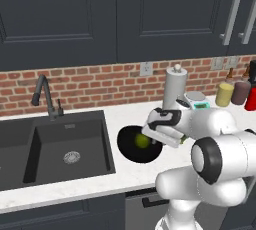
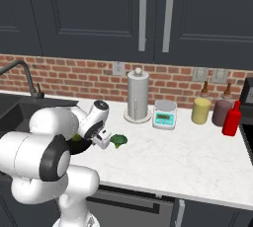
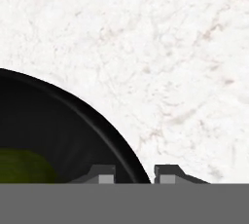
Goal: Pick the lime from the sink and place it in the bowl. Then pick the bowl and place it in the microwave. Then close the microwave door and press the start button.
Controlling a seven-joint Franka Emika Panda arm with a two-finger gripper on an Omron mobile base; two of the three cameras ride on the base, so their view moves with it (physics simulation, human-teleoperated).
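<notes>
**Gripper closed on the bowl rim, lime already inside**

The white marble counter (image 1: 125,176) runs under dark cabinets and a red brick backsplash, with the dark sink (image 1: 55,149) to the left. The black bowl (image 1: 131,146) sits on the counter just right of the sink, and the lime (image 1: 142,141) lies in it (so the first step looks done). The gripper (image 3: 131,175) comes at the bowl from its right side; in the hand view the rim (image 3: 112,135) curves between the two fingertips, one inside and one outside, jaws drawn narrow on it. The lime lies left of the hand, inside the bowl. The lift to the microwave appears to be next
</notes>
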